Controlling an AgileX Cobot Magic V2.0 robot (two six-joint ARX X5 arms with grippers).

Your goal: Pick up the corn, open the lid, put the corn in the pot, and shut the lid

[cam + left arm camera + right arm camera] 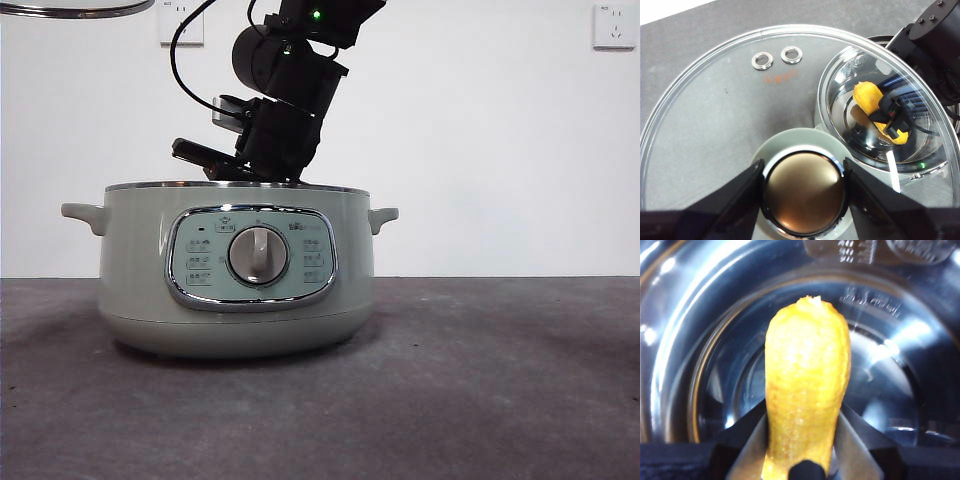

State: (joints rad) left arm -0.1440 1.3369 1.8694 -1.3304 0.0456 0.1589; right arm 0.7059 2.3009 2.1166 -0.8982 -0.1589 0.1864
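Observation:
The pale green pot (235, 290) stands uncovered on the table. My left gripper (804, 195) is shut on the knob (804, 170) of the glass lid (715, 115), holding it high above and to one side of the pot; its steel rim (70, 10) shows at the top left of the front view. My right arm (285, 110) reaches down into the pot. Its gripper (802, 440) is shut on the yellow corn (807, 385), holding it above the shiny steel bottom (700, 340). Through the lid, the corn (871, 102) also shows inside the pot.
A grey table (500, 380) runs in front of a white wall with two sockets (612, 25). The pot's side handles (383, 215) stick out on both sides, and a silver dial (258, 255) faces the front camera.

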